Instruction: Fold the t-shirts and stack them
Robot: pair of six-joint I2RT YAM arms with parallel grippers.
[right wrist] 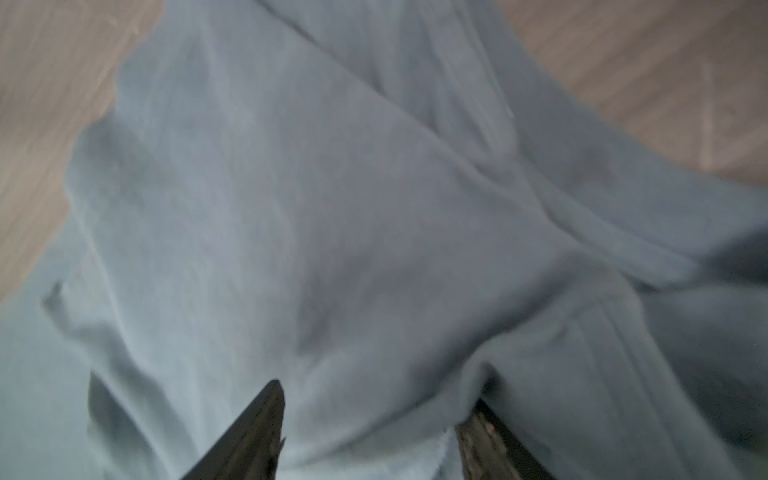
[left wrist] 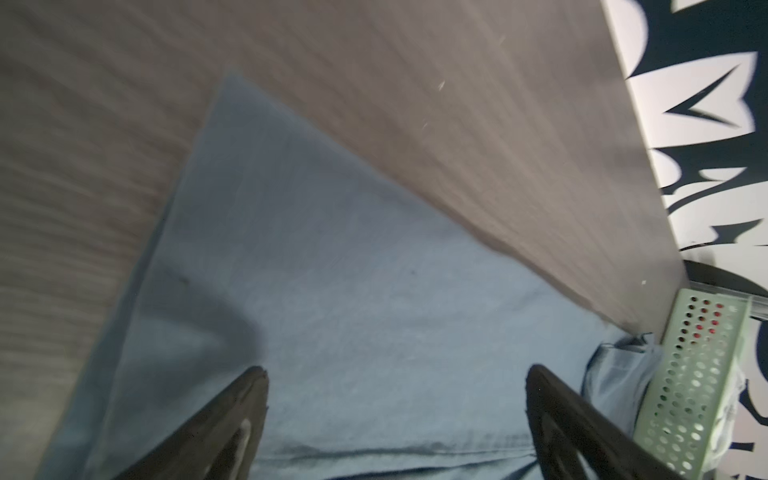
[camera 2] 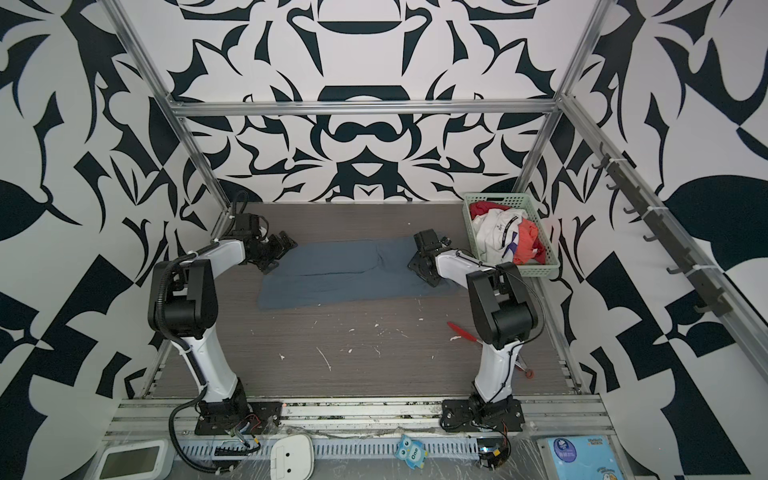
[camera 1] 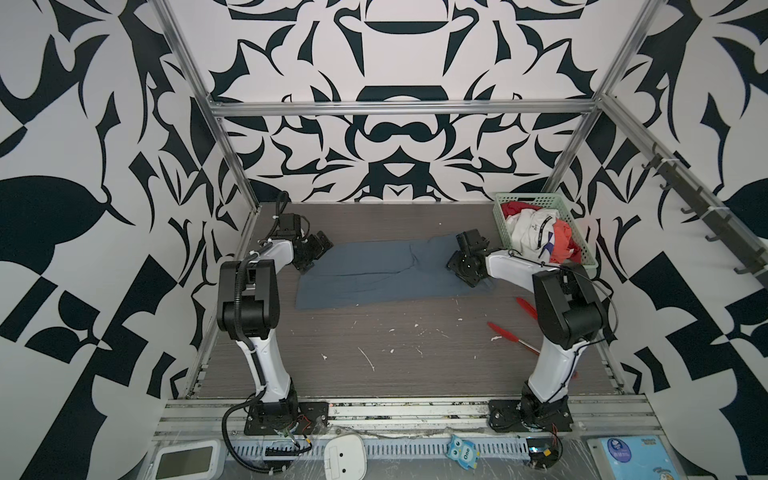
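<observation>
One slate blue-grey t-shirt (camera 1: 374, 270), a long folded band, is laid with its long axis running away from the pale green basket (camera 1: 500, 220). At the end beside the basket the right gripper (right wrist: 378, 392) is set in bunched cloth; a hold cannot be told. The left gripper (left wrist: 395, 374), spread wide, is poised over the opposite end. A white striped t-shirt (camera 1: 532, 232) and a red-orange t-shirt (camera 1: 563, 241) are heaped in the basket.

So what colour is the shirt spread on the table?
The t-shirt is plain slate blue-grey, with no print; it shows best in a top view.
</observation>
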